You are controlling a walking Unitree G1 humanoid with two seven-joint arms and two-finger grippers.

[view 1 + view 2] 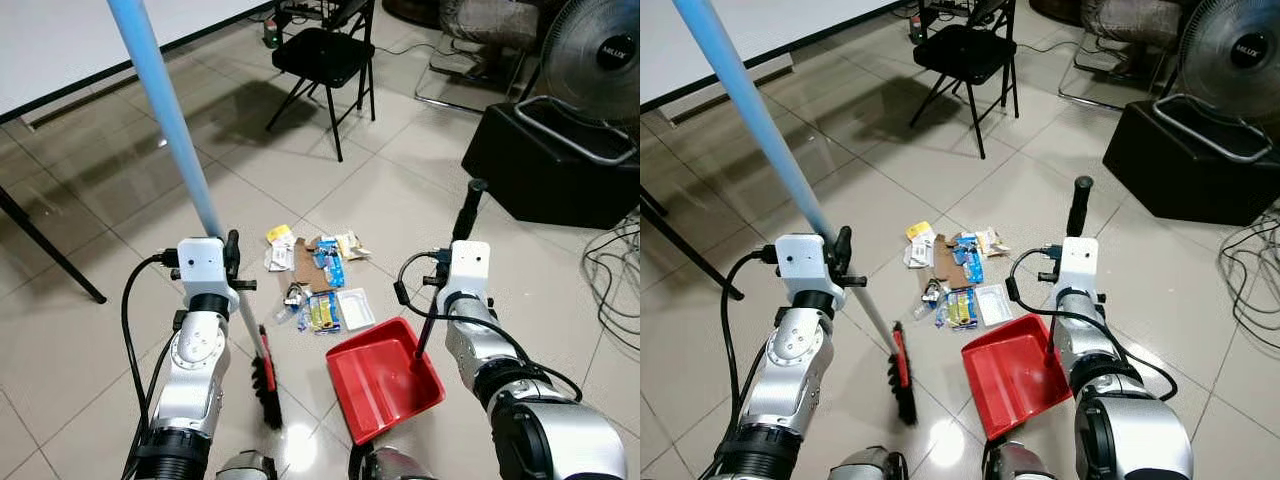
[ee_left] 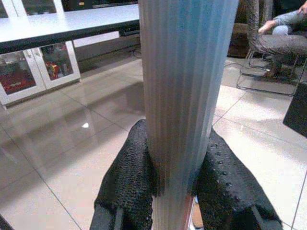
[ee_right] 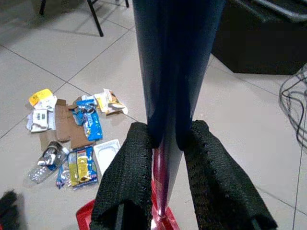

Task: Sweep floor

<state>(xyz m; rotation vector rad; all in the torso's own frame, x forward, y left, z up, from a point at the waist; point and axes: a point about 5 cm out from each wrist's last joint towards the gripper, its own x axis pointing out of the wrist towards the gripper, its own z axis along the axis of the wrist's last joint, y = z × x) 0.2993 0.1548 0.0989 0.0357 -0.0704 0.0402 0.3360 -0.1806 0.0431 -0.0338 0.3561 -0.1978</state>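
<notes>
Left eye view: left gripper is clamped on the pale blue broom handle, which leans up and away toward the robot's left. The black-bristled broom head w/ red back rests on the glossy tiled floor, on the robot's side of the litter pile, toward its left — prob. angled so a stroke pushes rubbish rightward. Right gripper pinches the upright black handle of the red dustpan; the pan lies flat, open mouth facing left toward the broom head, near but not touching the pile, ready to receive. Pile = flat cardboard piece, blue and yellow wrappers, clear plastic tray, crumpled bottle; light, flimsy stuff.

Right eye view: same layout. A black folding chair stands well beyond the pile, a black box w/ metal handle and a fan at far right, loose cables on the floor by the right edge.

Left wrist view: ribbed, matte blue-grey pole squeezed between two black, dimpled rubbery fingers; firm side pinch, pole fills the gap. A white table edge and a seated person's legs behind.

Right wrist view: dark smooth dustpan stem, red lower down, is nipped between knit-textured fingers; litter lies beyond.

Sweeping seems about to start; nothing is in the pan yet.
</notes>
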